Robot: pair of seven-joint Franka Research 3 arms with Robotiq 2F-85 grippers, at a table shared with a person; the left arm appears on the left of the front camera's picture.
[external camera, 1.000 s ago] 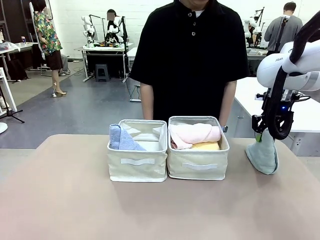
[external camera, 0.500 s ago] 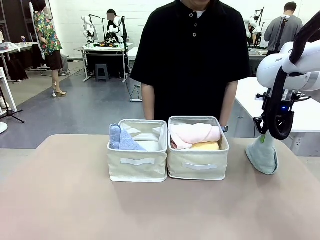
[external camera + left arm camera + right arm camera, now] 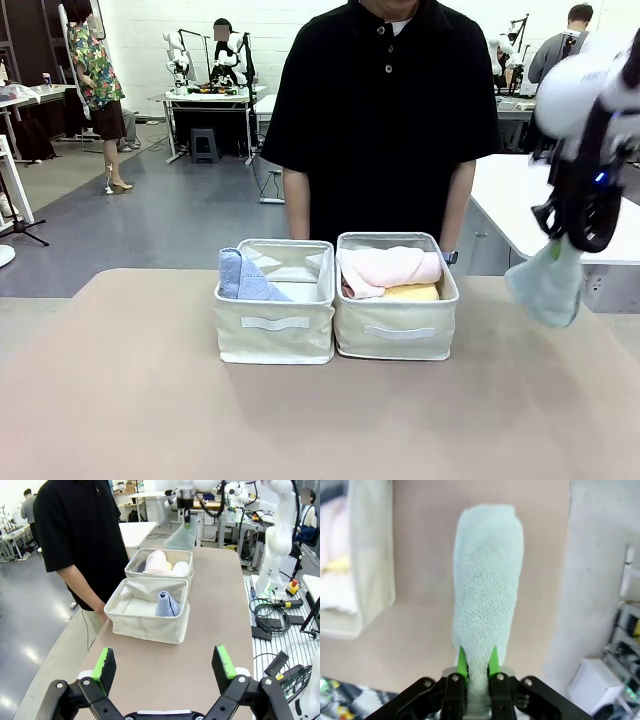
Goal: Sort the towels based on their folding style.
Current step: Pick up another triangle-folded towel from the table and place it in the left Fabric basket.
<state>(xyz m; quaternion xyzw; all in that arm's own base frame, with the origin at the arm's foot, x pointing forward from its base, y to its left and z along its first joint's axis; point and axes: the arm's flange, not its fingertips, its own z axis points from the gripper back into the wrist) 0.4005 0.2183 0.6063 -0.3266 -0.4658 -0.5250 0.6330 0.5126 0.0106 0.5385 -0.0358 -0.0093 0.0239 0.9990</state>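
Front cam: fixed on robot's side of table (image 3: 120, 400), faces across to person (image 3: 385, 110) at 12 o'clock; baskets (image 3: 275, 335) mid-frame, near. L wrist cam: high over table end, looks lengthwise, left gripper (image 3: 164, 655) at 6 o'clock, baskets farther at 12. R wrist cam: looks straight down, v. close on grey-green towel (image 3: 487, 595); basket wall at 9 o'clock. All 3 share baskets, towel, tabletop.
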